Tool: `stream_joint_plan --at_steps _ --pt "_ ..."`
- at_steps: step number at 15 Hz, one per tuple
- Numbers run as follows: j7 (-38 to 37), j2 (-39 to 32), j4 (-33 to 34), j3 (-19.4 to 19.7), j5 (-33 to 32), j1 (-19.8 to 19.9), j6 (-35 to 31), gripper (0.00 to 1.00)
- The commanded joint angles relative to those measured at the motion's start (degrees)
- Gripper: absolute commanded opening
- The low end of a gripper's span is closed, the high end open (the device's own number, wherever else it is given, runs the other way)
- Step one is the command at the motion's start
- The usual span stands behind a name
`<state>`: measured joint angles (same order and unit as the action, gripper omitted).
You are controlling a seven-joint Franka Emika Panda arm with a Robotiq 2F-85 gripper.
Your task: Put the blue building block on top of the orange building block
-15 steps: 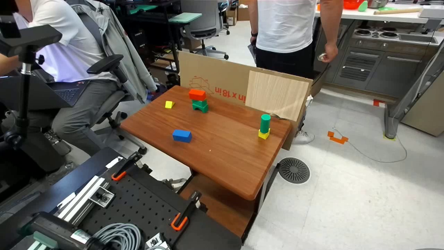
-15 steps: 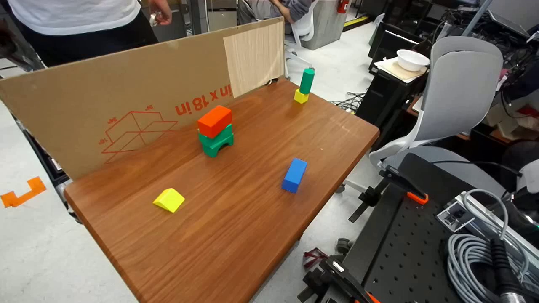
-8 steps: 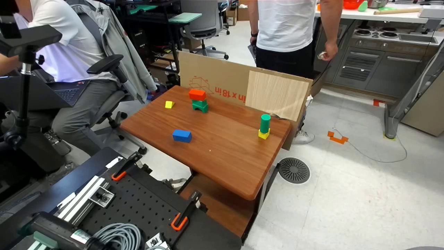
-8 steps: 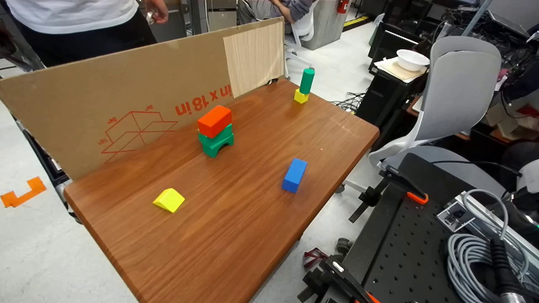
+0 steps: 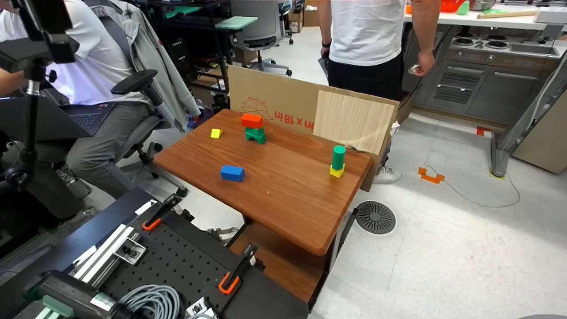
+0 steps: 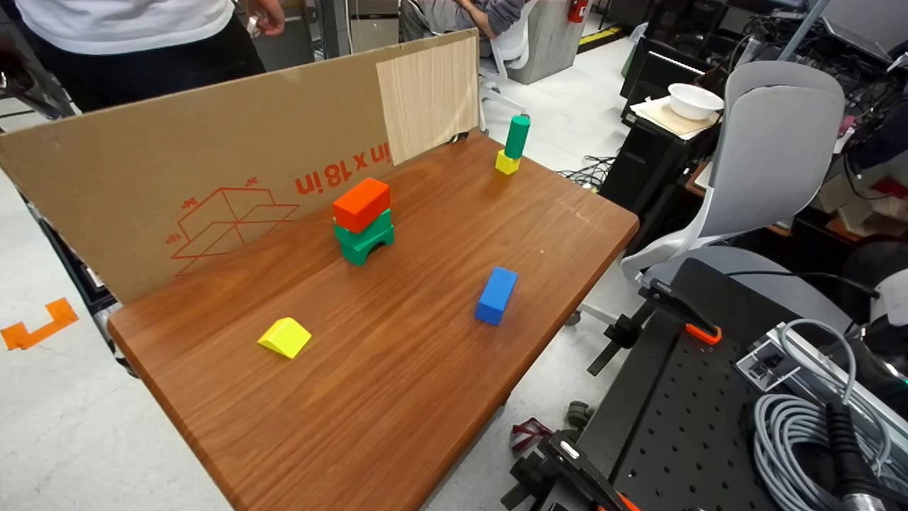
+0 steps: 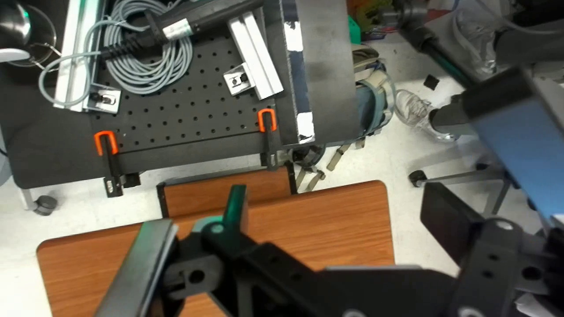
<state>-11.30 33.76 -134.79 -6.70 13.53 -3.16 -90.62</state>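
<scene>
Gripper (image 7: 340,204): spread wide, holding nothing. Blue building block (image 5: 232,173): in an exterior view, lower right of gripper, long axis running left-right.

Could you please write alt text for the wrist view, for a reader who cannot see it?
The robot's gripper fills the foreground, its jaws wide apart and holding nothing, against a brown wooden table. Higher in the picture, a black perforated board bears two orange-tipped clamps at one edge and a coiled grey cable; a sneaker shows farther right.
</scene>
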Motion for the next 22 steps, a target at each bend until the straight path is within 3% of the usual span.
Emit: stream_joint_plan --at_steps 1,11,14,18,22 --pt "2.70 -1.74 -4.81 1.00 -3.76 1.86 -6.72 1.00" --pt "4.78 -14.85 -14.90 4.17 -10.04 4.38 -27.55 1.00" --pt "4.91 -19.36 -15.78 4.60 -10.73 4.52 -30.82 0.97" --pt "5.64 -26.68 -16.06 4.88 -12.46 4.37 -36.39 1.00" --pt "0.94 -33.55 -15.67 5.14 -12.17 4.30 -45.33 1.00"
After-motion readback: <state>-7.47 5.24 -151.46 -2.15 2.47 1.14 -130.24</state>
